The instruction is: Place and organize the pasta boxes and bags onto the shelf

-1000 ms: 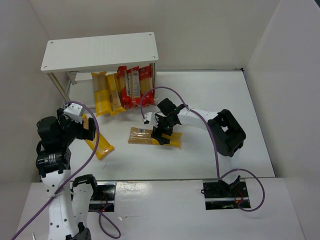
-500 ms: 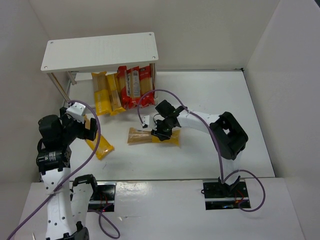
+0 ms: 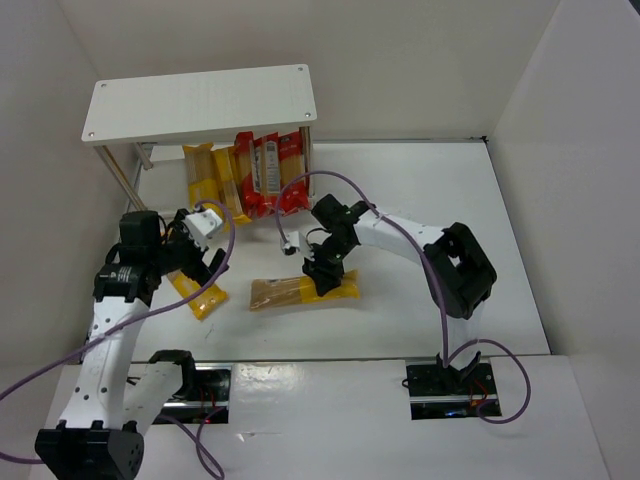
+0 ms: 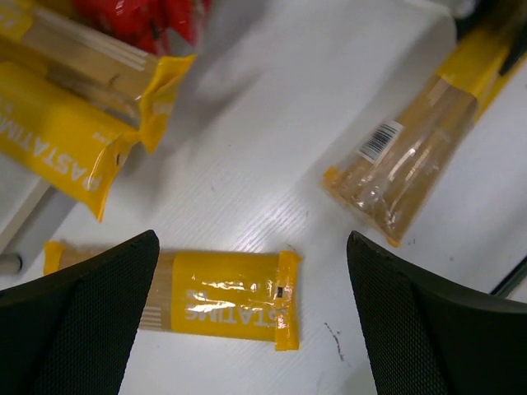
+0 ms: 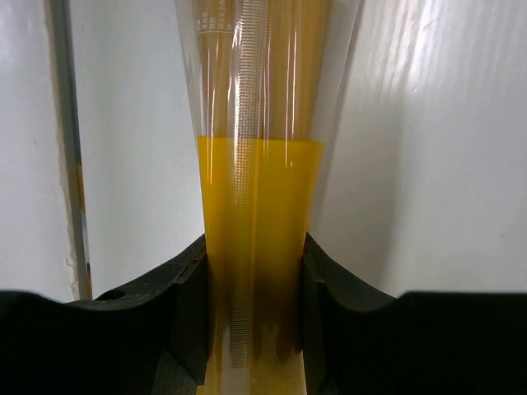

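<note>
White desk (image 3: 420, 180) fills centre, matte. Plain off-white panels box it in: back wall (image 3: 400, 60) at 12, left wall (image 3: 40, 150) at 9, right wall (image 3: 570, 150) at 3. White ledge (image 3: 320, 420) at 6. Even light, soft shadows.

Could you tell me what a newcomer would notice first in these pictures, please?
The right arm has its jaws clamped on a yellow spaghetti pack mid-table. The left arm holds open jaws over another yellow pack, and red and yellow packs crowd beneath the white shelf.
</note>
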You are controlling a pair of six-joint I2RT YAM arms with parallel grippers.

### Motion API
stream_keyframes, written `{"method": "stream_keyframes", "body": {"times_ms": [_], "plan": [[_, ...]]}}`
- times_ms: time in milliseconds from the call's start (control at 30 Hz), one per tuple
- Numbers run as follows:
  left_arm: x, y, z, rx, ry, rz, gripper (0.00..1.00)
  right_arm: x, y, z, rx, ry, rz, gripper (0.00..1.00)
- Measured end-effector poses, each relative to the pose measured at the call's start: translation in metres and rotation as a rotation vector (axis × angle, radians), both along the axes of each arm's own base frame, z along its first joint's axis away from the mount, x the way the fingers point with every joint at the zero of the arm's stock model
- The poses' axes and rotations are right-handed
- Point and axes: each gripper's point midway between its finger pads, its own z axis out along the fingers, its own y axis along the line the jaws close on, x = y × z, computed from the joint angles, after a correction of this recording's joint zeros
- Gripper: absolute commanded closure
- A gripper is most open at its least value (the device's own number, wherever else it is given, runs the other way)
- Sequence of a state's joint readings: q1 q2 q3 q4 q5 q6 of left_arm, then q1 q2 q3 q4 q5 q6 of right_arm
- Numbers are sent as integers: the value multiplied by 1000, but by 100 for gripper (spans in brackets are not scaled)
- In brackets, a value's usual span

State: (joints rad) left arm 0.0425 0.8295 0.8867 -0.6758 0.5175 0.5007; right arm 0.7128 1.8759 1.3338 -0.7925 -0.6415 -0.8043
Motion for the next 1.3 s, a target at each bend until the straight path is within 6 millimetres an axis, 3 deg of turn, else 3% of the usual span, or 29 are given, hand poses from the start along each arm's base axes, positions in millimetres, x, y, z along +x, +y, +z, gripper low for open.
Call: {"method": "stream_keyframes", "body": {"times_ms": [267, 433, 633, 1000, 1167, 1300], "plan": [[-9, -40, -24, 30, 60, -275, 0, 21, 19, 32, 93, -7, -51, 100], [-14, -53, -29, 47, 55, -375, 0, 29, 25, 45, 122, -5, -82, 100], [-16, -62, -36, 71, 42, -473, 0, 37, 34, 62, 157, -18, -101, 100], [-18, -70, -48, 95, 19, -584, 0, 35, 37, 71, 175, 2, -120, 100], [-14, -72, -50, 100, -10, -602, 0, 28, 40, 94, 230, 0, -112, 100], [-15, -72, -63, 99, 11, -606, 0, 29, 42, 104, 267, -14, -104, 100]]}}
